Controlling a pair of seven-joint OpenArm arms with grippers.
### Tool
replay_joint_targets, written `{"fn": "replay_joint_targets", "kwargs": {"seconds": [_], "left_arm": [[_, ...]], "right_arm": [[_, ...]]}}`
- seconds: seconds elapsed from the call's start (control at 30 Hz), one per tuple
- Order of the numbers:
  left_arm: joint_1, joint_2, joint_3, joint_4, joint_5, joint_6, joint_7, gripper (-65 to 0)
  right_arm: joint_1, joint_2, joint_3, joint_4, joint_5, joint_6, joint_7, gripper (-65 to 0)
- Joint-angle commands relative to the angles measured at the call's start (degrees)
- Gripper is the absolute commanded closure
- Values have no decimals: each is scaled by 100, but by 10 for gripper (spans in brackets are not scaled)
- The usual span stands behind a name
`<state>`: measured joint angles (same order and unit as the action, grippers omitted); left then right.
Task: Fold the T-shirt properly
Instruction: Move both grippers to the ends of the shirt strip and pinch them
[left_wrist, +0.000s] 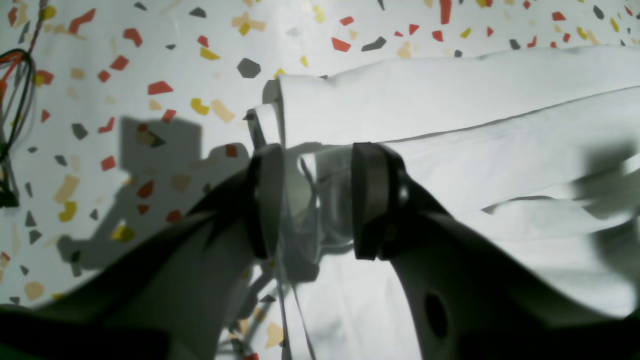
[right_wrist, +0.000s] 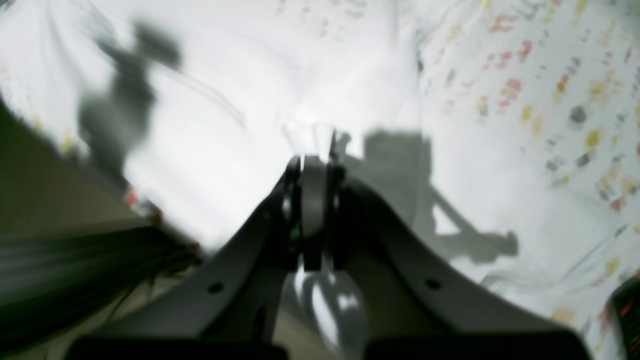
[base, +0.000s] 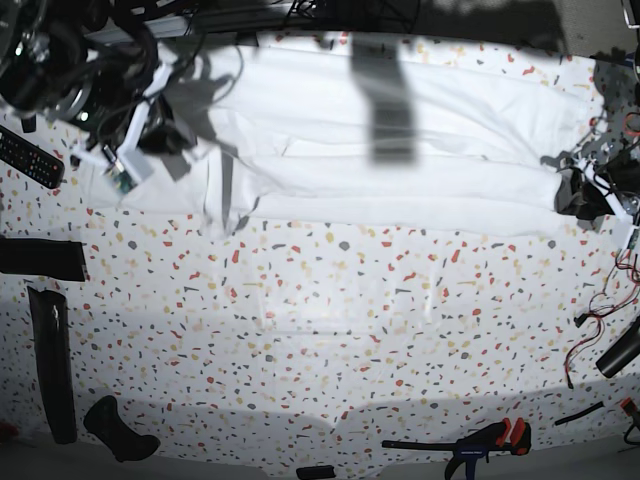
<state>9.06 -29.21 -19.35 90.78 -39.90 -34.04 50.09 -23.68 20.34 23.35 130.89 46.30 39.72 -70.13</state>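
Note:
The white T-shirt (base: 400, 150) lies spread wide across the far half of the speckled table (base: 330, 320), with long creases. My left gripper (base: 577, 196) is at its right end. In the left wrist view the left gripper (left_wrist: 315, 200) is part open and empty above a bunched edge of the shirt (left_wrist: 450, 125), which lies on the table below it. My right gripper (base: 125, 165) is at the shirt's left end. In the blurred right wrist view the right gripper (right_wrist: 312, 210) is pinched tight on a fold of the shirt (right_wrist: 250, 100).
A black remote (base: 30, 155) and black strips (base: 40, 258) lie at the left edge. A clamp with red handles (base: 485, 440) lies at the front right. Loose wires (base: 600, 340) trail at the right edge and show in the left wrist view (left_wrist: 12, 125).

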Motion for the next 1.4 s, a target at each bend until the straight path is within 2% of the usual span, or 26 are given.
{"fn": "replay_joint_targets", "kwargs": {"seconds": [0.0,0.17,0.37,0.47,0.6,0.77,0.97,1.1,1.23,1.37], "left_arm": [[-68,-116,-48,98,-63,-4,-94,-224],[-68,-116,-48,98,-63,-4,-92,-224],[-68,-116,-48,98,-63,-7,-94,-224],[-68,-116,-48,98,-63,-4,-94,-224],[-68,-116,-48,98,-61,-7,-92,-224],[-66,-116,-48,98,-61,-7,-87,-224],[-66,-118,-48,98,-59,-7,-85,-224],[-66,-118,-48,98,9,-4,-83,-224],[-66,-116,-48,98,376,-4,-87,-224],[-66,-116,-48,98,393,-7,-90,-224]], "right_arm": [[-155,63,31,142,44,28,-13,0],[-883,96,31,168,-79,28,-90,0],[-1429,601,31,168,-758,28,-63,0],[-1458,737,31,157,-1108,28,-63,0],[-1458,743,31,142,-1471,28,-20,0],[-1458,743,31,-116,-1580,28,-7,0],[-1456,743,31,-748,-2393,28,629,0],[-1443,743,31,-1073,-2409,28,791,0],[-1443,743,31,-1220,-2430,28,833,0],[-1440,743,31,-1222,-2426,28,846,0]]}}
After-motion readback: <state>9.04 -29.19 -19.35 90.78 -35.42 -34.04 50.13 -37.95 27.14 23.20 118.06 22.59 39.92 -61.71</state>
